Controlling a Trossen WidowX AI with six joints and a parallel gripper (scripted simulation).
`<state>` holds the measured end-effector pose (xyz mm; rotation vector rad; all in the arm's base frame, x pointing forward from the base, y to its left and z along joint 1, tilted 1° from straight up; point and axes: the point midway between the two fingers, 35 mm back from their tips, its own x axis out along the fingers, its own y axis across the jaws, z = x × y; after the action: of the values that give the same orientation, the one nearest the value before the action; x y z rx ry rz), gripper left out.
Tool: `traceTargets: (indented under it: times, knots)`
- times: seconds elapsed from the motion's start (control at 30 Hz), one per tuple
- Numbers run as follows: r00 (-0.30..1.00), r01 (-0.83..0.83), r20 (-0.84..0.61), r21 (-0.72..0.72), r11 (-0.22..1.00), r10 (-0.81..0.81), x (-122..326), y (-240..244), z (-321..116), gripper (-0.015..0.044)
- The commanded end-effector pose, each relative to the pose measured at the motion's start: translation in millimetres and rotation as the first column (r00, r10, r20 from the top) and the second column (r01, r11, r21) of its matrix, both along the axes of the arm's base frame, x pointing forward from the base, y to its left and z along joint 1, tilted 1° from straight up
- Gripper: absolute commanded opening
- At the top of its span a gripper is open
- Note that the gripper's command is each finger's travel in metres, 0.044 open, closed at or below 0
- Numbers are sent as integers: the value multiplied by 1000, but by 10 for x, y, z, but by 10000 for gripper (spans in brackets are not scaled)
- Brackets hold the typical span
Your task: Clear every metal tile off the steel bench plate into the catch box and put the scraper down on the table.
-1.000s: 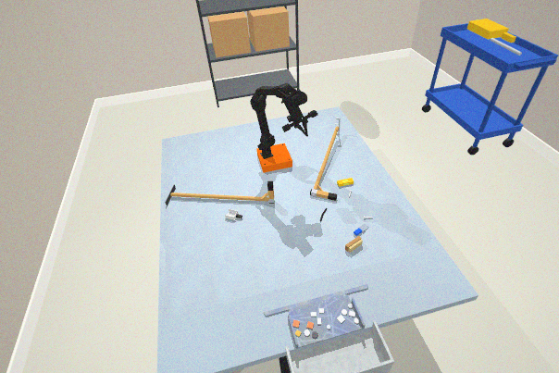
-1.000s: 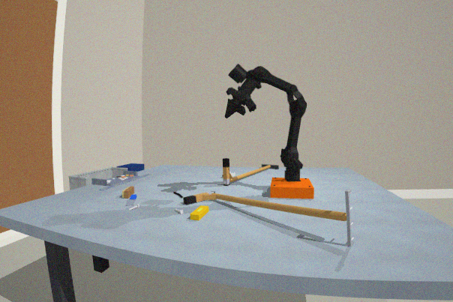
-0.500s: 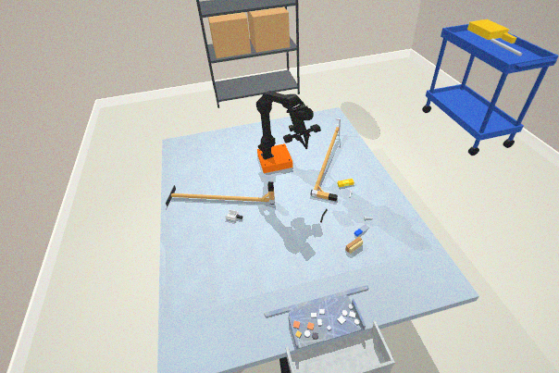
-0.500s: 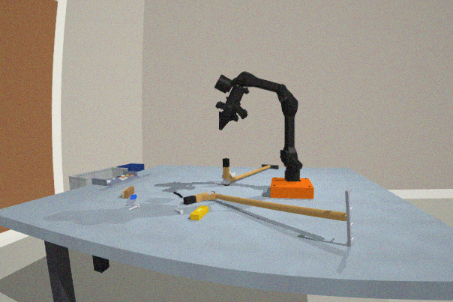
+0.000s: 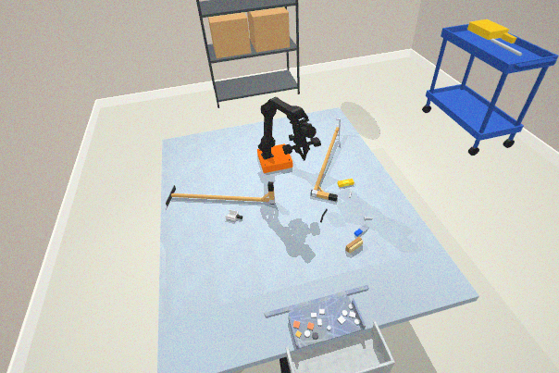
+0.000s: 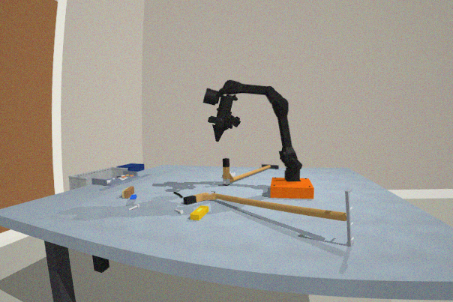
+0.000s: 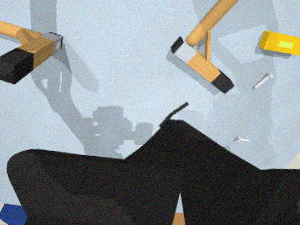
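My gripper is shut and empty, high above the table. One long wooden-handled tool lies at the left with a dark flat blade and an upright black-ended grip. Another long tool lies at the right with a thin grey head bearing small prongs. The steel plate at the front edge carries several scattered tiles, white, orange and dark. The grey catch box adjoins it and shows no tiles.
A grey bar crosses behind the plate. A yellow block, a black curved piece, a wooden block and a blue-ended item lie to the right. A white item lies left.
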<state>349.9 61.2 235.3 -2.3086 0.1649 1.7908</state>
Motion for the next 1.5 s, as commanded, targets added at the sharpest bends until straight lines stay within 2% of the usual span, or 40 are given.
traceTargets:
  times: [0.0,0.47,1.47]
  knots:
    - [998,-7,-64,-12,1000,6,56,-73,-157,0]
    - [973,-14,-232,-35,999,6,156,-299,-583,0]
    - [972,-15,-236,-35,999,6,223,-296,-1101,0]
